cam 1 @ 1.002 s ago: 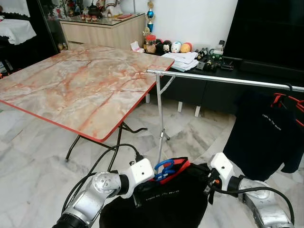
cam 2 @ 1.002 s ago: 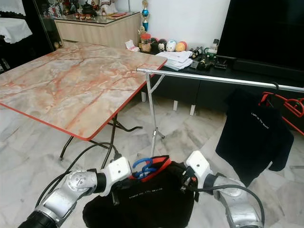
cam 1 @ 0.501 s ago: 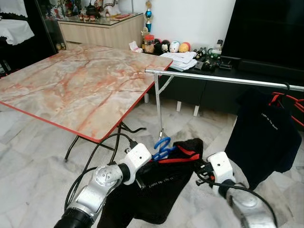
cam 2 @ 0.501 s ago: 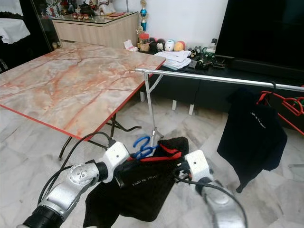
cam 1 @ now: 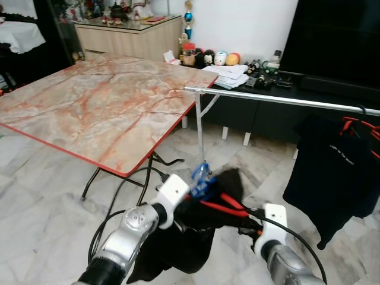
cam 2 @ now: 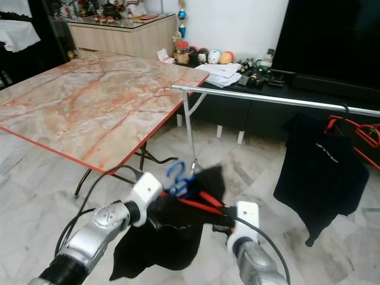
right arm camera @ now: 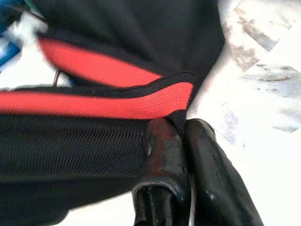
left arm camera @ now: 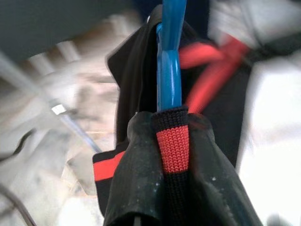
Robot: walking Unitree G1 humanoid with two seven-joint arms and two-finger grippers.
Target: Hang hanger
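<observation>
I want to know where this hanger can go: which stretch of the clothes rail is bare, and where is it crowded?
The silver rail is bare from its left end above the upright post to the hung black T-shirt. The far right is crowded: that shirt and red hangers. Both grippers, left and right, grip the black garment on the blue hanger, below the rail.

Ahead on your left stands a marble-patterned folding table (cam 1: pixel 101 104) with a red edge and black legs, on a pale marble floor (cam 1: pixel 41 196). Behind it you have a wooden sideboard (cam 1: pixel 127 35) holding ornaments, and a low black cabinet (cam 1: pixel 279 104) carrying small plush toys (cam 1: pixel 217 58) and a stack of papers (cam 1: pixel 230 75).
</observation>
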